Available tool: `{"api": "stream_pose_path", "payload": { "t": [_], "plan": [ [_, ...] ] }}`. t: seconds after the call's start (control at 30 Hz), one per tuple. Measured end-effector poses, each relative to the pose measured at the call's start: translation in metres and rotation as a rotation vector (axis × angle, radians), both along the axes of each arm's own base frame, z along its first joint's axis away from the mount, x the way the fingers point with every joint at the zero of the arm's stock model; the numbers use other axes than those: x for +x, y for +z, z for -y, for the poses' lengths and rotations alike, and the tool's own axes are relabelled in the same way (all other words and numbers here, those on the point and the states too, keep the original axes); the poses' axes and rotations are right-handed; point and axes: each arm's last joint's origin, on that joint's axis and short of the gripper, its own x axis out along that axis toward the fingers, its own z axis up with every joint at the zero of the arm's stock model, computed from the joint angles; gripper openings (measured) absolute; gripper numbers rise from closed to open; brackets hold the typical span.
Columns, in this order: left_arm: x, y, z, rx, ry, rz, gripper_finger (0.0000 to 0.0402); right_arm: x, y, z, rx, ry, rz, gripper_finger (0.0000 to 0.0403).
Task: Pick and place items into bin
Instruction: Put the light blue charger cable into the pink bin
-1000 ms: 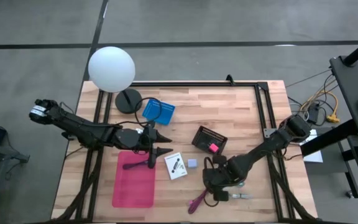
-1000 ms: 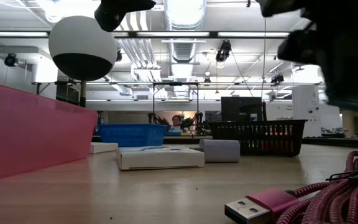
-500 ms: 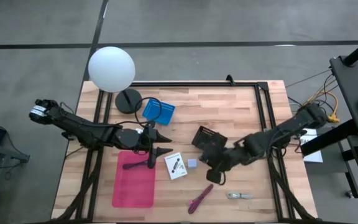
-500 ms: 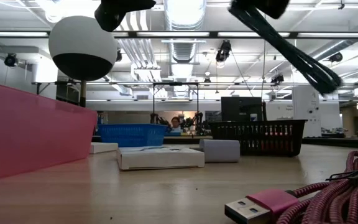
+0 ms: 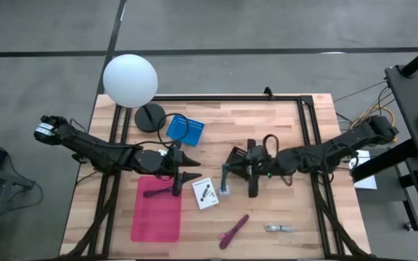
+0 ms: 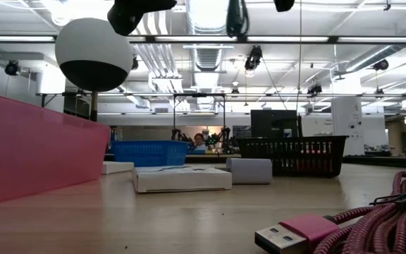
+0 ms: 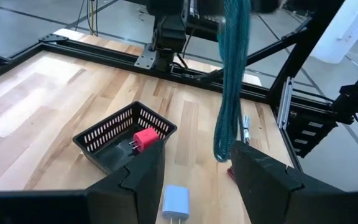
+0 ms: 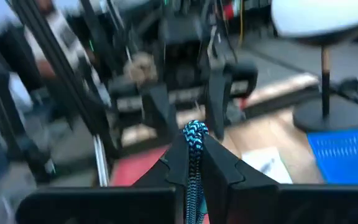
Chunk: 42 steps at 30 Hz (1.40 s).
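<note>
Right gripper [image 8: 193, 163] jaws clamped on teal braided cable [image 7: 230, 87], hanging straight down mid-table, just left of black mesh basket [image 5: 243, 161]. Left gripper [image 7: 194, 180] half-open, farther left, just past back right corner of flat pink tray [image 5: 158, 210].

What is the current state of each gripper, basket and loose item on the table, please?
Right gripper: shut on the teal cable, held above the table.
Teal cable: hanging down, lifted.
Left gripper: open, empty, just past the back right corner of the pink bin.
Black basket: upright, holding a red item.
Blue basket: upright.
Pink bin: open-topped.
Magenta cable: lying loose on the table.
</note>
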Motion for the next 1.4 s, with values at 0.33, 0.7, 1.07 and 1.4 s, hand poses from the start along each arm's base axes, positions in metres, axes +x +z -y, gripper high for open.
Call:
{"api": "stream_pose_path", "payload": {
  "t": [0.33, 0.7, 1.07, 1.4],
  "plan": [
    [0.000, 0.001, 0.001, -0.009, -0.025, 0.006, 0.0169, -0.010, -0.017, 0.016, 0.030, -0.074, 0.231, 0.0013],
    [0.010, -0.003, 0.003, -0.016, -0.023, 0.040, 0.0169, -0.005, -0.004, 0.028, -0.073, -0.138, 0.273, 0.0013],
    [0.032, -0.013, 0.002, -0.027, 0.014, 0.106, 0.0169, -0.004, -0.002, 0.031, -0.075, -0.123, 0.286, 0.0013],
    [0.050, -0.032, -0.001, -0.025, 0.040, 0.098, 0.0169, -0.004, -0.001, 0.031, -0.072, -0.121, 0.290, 0.0013]
  ]
}}
